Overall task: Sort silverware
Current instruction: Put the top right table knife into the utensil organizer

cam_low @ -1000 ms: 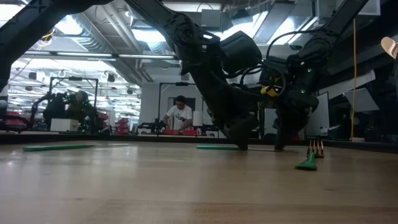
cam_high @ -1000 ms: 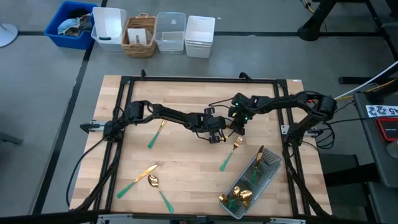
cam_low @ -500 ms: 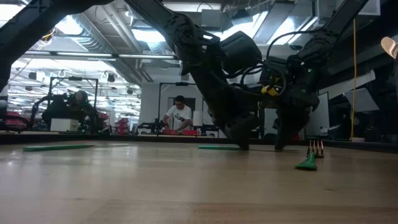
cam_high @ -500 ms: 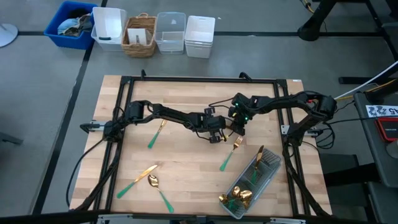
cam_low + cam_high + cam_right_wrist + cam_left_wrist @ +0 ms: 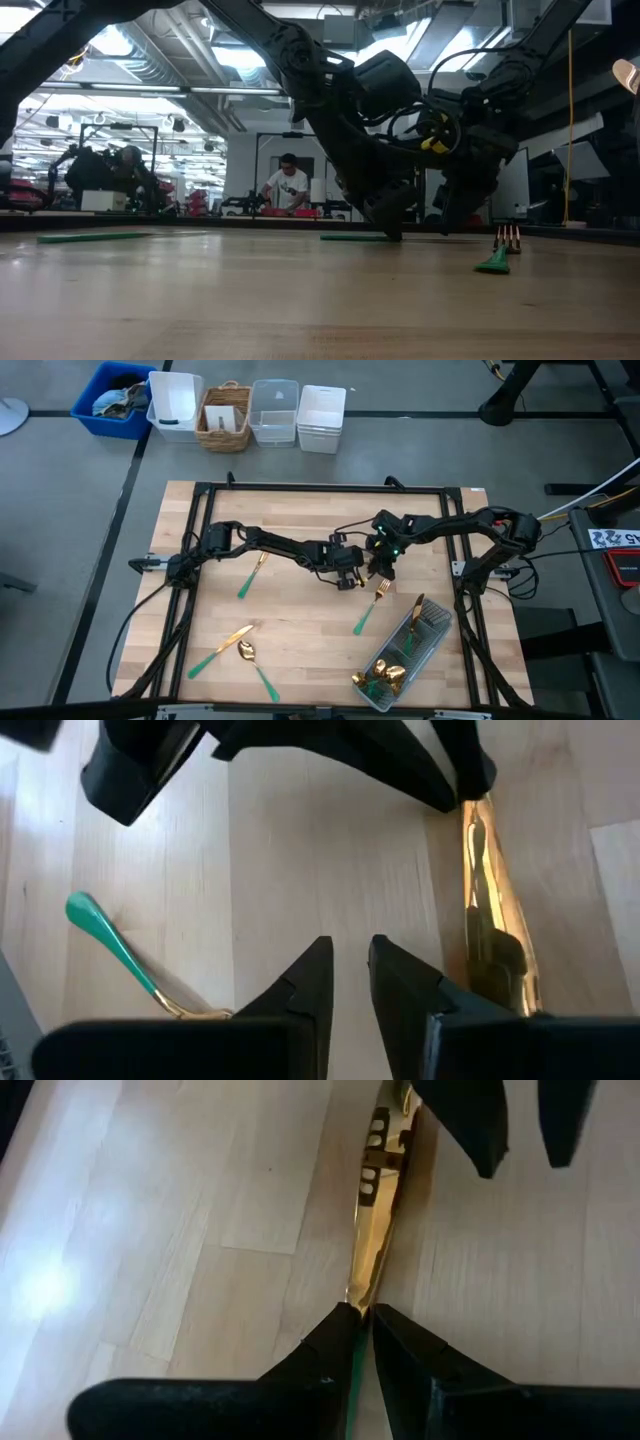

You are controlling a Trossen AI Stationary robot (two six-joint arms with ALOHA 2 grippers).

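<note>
Left wrist view: left fingers (image 5: 362,1342) pinch knife (image 5: 378,1230) | right fingers (image 5: 345,982) nearly closed, empty, beside it

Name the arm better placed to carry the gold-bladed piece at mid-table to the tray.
Left, probably. The left gripper is already shut on the piece, a gold knife blade with a teal handle. The right gripper hovers beside it, nearly closed and empty, though nearer the tray.

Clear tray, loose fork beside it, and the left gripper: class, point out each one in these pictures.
Clear tray (image 5: 432,622): high view, on its bare mesh floor.
Loose fork (image 5: 366,616): high view, on its teal handle.
Left gripper (image 5: 362,1332): left wrist view, between its fingertips, closed on a gold knife blade (image 5: 375,1245).
</note>
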